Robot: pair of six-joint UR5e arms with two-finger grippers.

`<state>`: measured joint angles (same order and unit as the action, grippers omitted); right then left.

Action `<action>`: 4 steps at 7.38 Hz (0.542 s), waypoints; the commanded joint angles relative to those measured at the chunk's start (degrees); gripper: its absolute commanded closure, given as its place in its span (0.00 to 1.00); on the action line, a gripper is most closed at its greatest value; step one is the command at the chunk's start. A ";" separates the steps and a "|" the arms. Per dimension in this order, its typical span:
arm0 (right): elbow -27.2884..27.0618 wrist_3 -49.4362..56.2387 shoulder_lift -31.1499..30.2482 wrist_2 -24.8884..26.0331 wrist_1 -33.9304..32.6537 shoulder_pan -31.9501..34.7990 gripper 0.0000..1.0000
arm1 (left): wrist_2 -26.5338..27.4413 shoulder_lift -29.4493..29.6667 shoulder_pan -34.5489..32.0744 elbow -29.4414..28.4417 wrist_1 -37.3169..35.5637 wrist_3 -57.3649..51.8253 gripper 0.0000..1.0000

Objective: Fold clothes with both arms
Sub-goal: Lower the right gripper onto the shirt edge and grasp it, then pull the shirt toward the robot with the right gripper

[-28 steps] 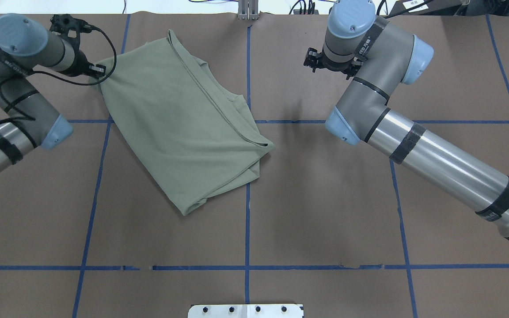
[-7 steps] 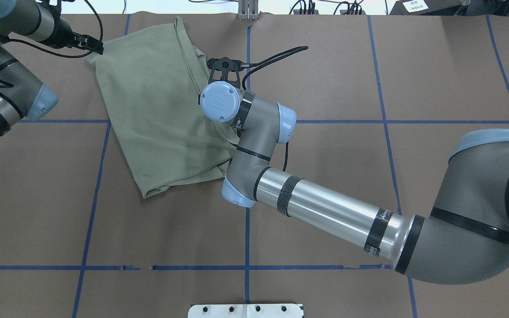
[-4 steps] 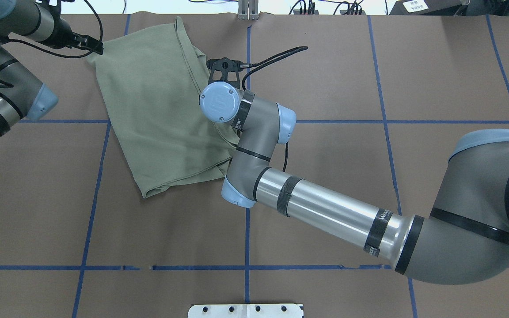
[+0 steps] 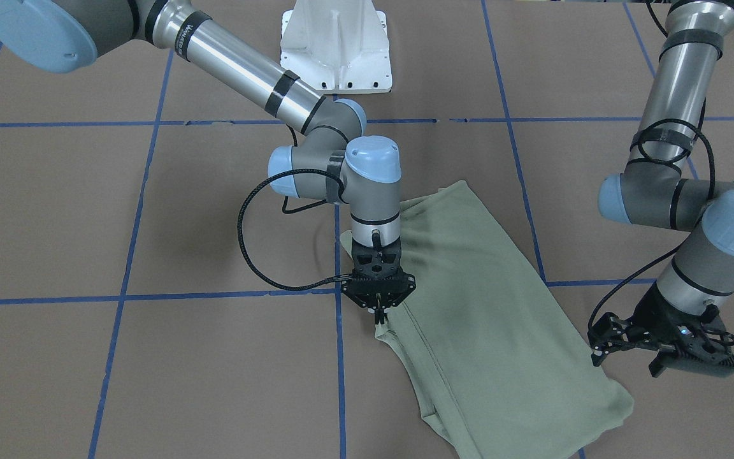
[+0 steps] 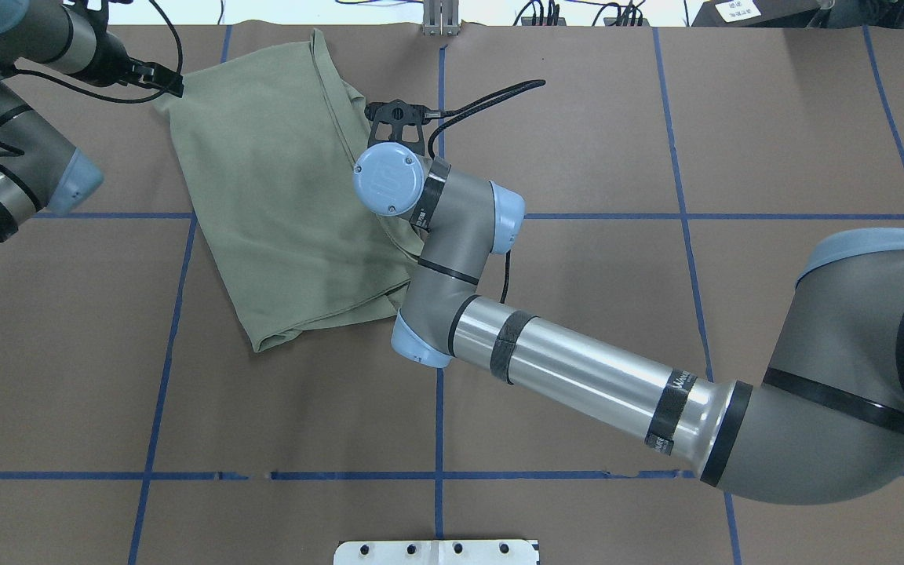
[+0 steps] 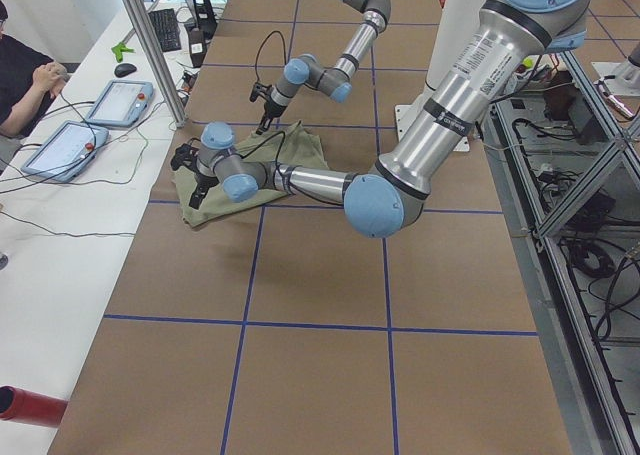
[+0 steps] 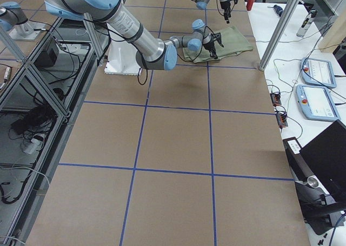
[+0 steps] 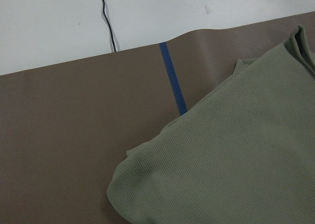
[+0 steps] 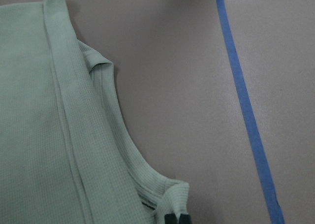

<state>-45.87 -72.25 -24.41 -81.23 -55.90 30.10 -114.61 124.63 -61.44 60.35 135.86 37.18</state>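
Presently the pale sage-green knit shirt [image 5: 279, 196] lies folded into a slanted oblong on the brown paper-covered worktop [image 5: 634, 292], spread between the two grippers. The black two-finger right gripper [image 4: 378, 317] slants down at the shirt's edge on the robot's right, beside the doubled ribbed band. Its fingertips [image 9: 170, 218] are drawn close together on a small raised tuck of the fabric, so it has a pinch on the cloth there. From that gripper the shirt spreads away toward the robot's left and back toward the robot's side of the worktop, its near folded corner resting flat. The black left gripper [image 5: 165, 81] sits at the shirt's far corner on the robot's left, its tip raised above the cloth's edge. Its wrist camera shows only the rounded corner lying on the paper and no fingers, but it is wide open and holds nothing. A blue tape line [image 5: 439, 408] runs just beside the right gripper, part of a grid across the paper. The white metal base pedestal [image 4: 335, 48] stands well behind that gripper.
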 commanded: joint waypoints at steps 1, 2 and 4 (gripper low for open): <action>-14.16 -0.25 -9.71 0.37 -1.39 -2.66 1.00 | -0.09 -0.26 0.00 0.03 0.10 0.00 0.00; -21.64 -0.34 -15.78 1.77 -3.40 -3.20 1.00 | 0.00 -0.26 0.00 0.03 0.19 0.00 0.00; -32.12 -0.34 -23.89 4.59 -6.13 -4.34 1.00 | -0.09 -0.26 0.00 0.03 0.19 0.00 0.00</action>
<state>-71.05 -72.58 -43.03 -78.03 -60.13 26.46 -114.67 124.38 -61.43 60.38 136.04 37.18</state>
